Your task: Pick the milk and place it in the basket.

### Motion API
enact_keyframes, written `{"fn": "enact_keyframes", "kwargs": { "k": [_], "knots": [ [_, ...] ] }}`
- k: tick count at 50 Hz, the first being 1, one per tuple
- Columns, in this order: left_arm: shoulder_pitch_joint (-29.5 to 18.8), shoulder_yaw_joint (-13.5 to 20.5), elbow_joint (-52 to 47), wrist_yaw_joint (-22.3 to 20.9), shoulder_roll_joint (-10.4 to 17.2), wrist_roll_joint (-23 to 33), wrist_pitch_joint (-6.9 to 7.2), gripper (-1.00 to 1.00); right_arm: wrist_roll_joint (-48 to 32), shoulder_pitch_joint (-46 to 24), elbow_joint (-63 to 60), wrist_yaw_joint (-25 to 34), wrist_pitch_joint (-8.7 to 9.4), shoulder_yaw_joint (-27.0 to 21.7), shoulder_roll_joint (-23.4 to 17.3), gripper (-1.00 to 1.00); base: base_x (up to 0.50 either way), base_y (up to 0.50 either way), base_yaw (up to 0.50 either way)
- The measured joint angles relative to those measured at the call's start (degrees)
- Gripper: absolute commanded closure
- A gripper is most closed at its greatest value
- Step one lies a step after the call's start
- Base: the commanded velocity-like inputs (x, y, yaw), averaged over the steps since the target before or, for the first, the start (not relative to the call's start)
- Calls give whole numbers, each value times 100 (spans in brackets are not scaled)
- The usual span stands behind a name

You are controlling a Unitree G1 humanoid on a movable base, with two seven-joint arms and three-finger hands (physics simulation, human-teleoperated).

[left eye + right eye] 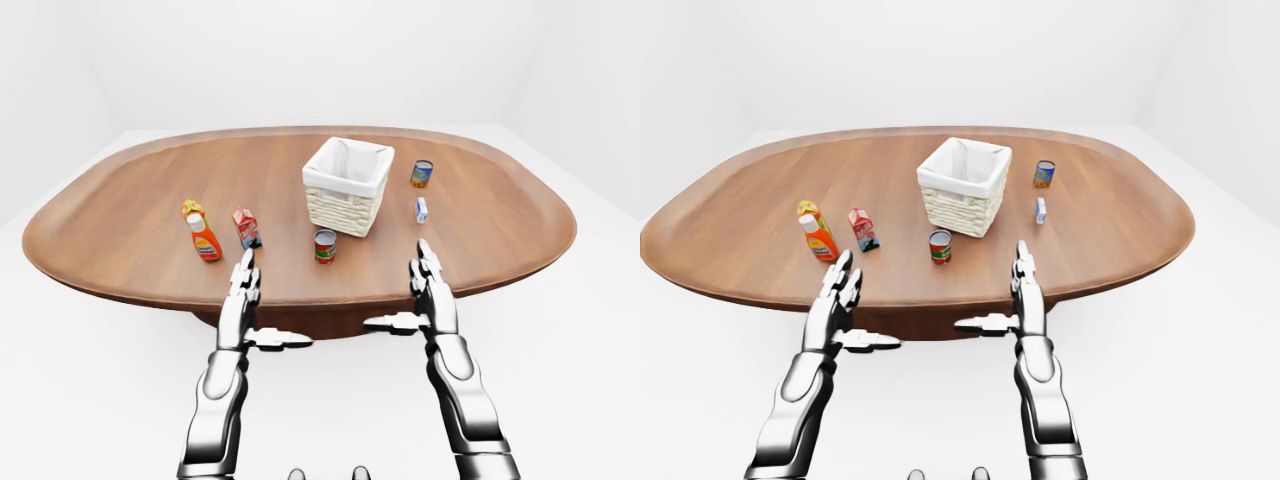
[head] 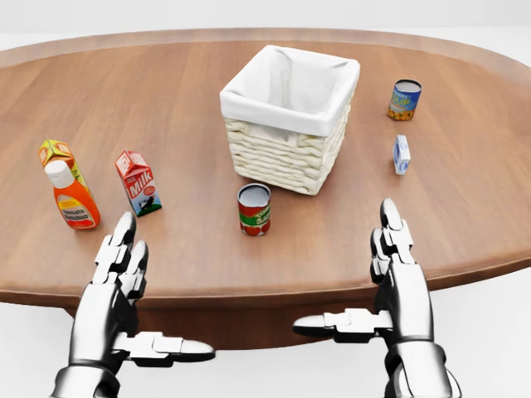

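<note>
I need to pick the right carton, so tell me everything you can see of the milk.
The milk is a small red and white gable-top carton, seemingly cardboard, with "Milk" printed on one face. It stands upright and closed on the wooden table, in the head view left of the basket and right of the orange bottle. Nothing touches it; the left hand hangs open just below it.

bright even light | soft faint shadows | sharp | no glare

Milk carton and basket, well apart on the wooden surface (image 2: 465, 199).

The milk (image 2: 138, 182), a small red-and-white gable-top carton, stands upright at the head view's left. The basket (image 2: 286, 153), pale woven wicker with a white cloth lining, sits upright near the centre, open at the top.
</note>
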Motion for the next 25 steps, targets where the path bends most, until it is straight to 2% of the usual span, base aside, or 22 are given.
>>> {"fn": "enact_keyframes", "kwargs": {
  "k": [7, 13, 25],
  "knots": [
    [277, 27, -653, -415, 40, -139, 208, -100, -120, 88, -716, -185, 0, -6, -31, -100, 0, 0, 0],
    [493, 36, -1213, -583, 45, -121, 380, -100, -282, 351, -1480, -10, 0, 75, -53, -100, 0, 0, 0],
    [747, 67, -2103, -598, 16, -11, 389, -100, -549, 754, -2750, 438, 0, 161, -61, -100, 0, 0, 0]
  ]
}}
